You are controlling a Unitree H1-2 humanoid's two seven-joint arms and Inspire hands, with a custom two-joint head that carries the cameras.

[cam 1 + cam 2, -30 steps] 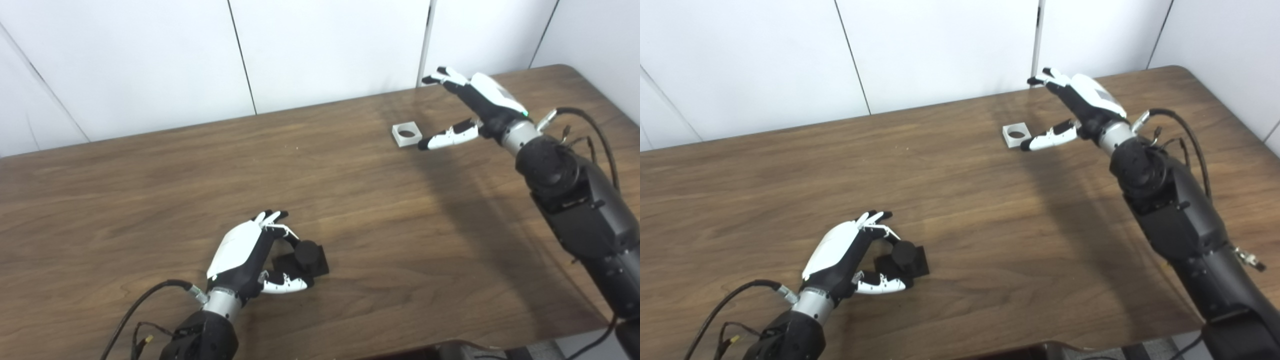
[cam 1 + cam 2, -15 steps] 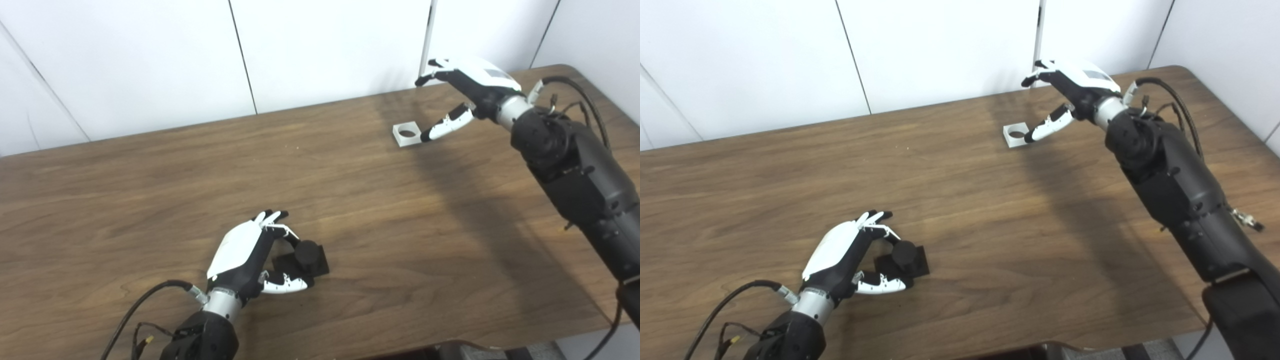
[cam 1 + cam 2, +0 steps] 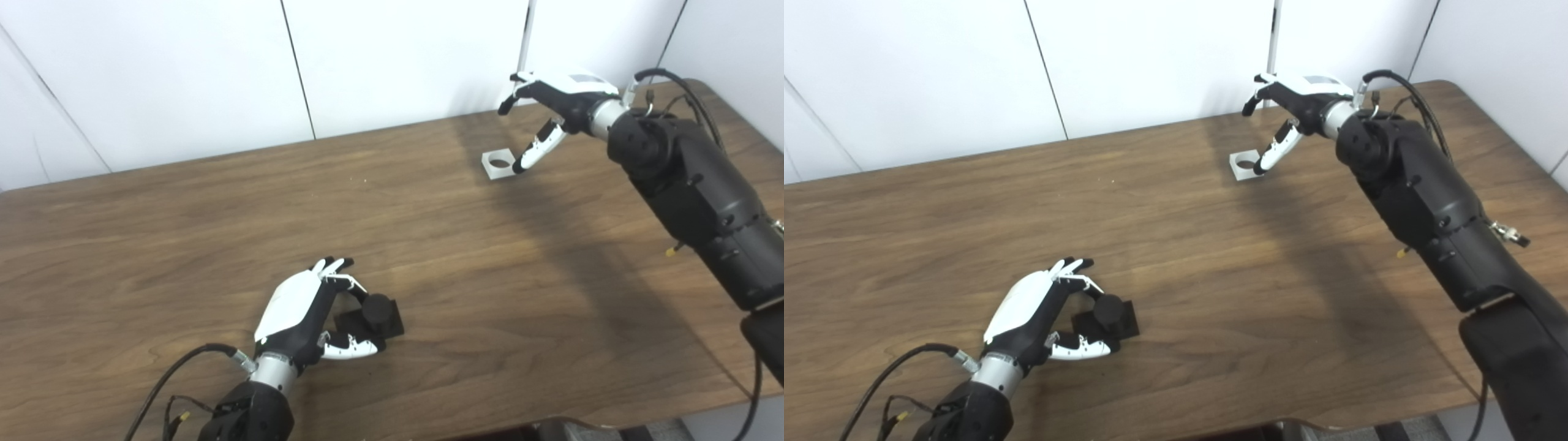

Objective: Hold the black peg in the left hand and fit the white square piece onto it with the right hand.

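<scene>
The black peg point(image 3: 375, 313), a round post on a square black base, rests on the table near the front. My left hand point(image 3: 303, 312) curls around it, fingers behind the post and thumb in front of the base, closed on it. Far back on the right lies the white square piece point(image 3: 498, 164) with a round hole. My right hand point(image 3: 554, 107) hovers just right of and above it, open, thumb tip pointing down at the piece's right edge, fingers arched above its far side. Whether the thumb touches it is unclear.
The wooden table point(image 3: 184, 233) runs back to a white panelled wall point(image 3: 398, 55). Its rounded far right corner point(image 3: 1448, 86) sits just behind my right forearm. Cables loop off both wrists.
My right hand has swung down and leftward over the white piece, and its thumb has tipped from level to pointing down at the piece. The left hand and the peg have not moved.
</scene>
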